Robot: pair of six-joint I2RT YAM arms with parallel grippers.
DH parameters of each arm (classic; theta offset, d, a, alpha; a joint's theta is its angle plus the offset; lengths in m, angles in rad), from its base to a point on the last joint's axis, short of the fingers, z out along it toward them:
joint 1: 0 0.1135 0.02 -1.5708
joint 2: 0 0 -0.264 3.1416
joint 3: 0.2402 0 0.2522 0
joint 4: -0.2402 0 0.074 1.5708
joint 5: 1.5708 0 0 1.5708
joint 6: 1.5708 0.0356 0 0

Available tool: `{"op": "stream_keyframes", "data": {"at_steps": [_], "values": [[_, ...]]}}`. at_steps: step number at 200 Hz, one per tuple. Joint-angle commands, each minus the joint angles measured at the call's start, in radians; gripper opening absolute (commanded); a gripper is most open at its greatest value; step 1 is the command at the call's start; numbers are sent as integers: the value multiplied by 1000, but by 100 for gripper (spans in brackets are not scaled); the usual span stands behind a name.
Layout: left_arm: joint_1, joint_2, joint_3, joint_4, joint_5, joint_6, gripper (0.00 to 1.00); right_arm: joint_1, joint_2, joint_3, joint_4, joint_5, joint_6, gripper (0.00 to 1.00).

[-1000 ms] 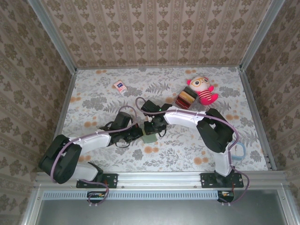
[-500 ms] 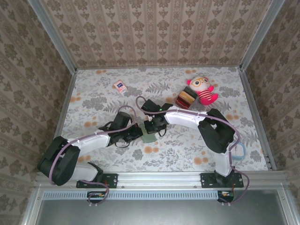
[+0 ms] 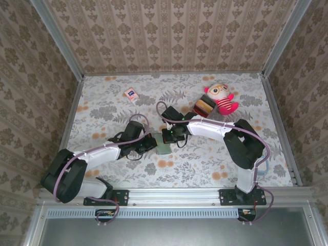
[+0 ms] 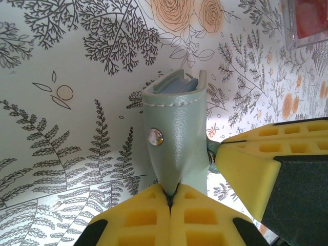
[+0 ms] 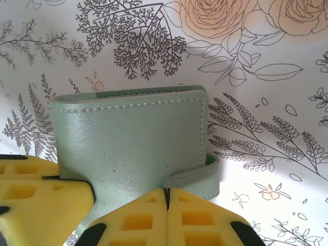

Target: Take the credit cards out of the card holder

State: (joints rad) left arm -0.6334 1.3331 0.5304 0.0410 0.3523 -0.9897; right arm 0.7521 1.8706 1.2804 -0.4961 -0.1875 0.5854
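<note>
The grey-green card holder point(image 3: 164, 149) stands on edge on the floral table, near the middle, between my two grippers. In the left wrist view my left gripper point(image 4: 171, 192) is shut on the holder's point(image 4: 177, 133) snap-studded end. In the right wrist view my right gripper point(image 5: 167, 190) is shut on the closure strap point(image 5: 195, 177) at the lower edge of the holder's flat panel point(image 5: 133, 138). The yellow fingers point(image 5: 36, 197) of the left gripper show at the lower left of that view. The credit cards are hidden inside the holder.
A plush doll point(image 3: 223, 98) and a stack of red, tan and black blocks point(image 3: 203, 107) lie at the back right. A pink-and-white packet point(image 3: 131, 94) lies at the back left. Patterned walls with metal rails enclose the table.
My right gripper has closed on the holder's strap, and the right arm has shifted slightly to the right. The left gripper has kept its hold in place.
</note>
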Motion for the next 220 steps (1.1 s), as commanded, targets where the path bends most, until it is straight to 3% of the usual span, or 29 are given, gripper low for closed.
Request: {"op": "stream_keyframes", "data": {"at_steps": [1, 179, 207, 220], "values": [[11, 4, 0, -89, -27, 27, 0, -46, -13, -27, -92, 155, 24, 0], [16, 23, -11, -65, -30, -7, 0, -102, -53, -112, -46, 154, 175, 0], [15, 28, -3, -35, -9, -5, 0, -100, -55, -127, 26, 83, 170, 0], [15, 27, 6, -37, -6, 4, 0, -100, -62, -128, 39, 68, 158, 11]]}}
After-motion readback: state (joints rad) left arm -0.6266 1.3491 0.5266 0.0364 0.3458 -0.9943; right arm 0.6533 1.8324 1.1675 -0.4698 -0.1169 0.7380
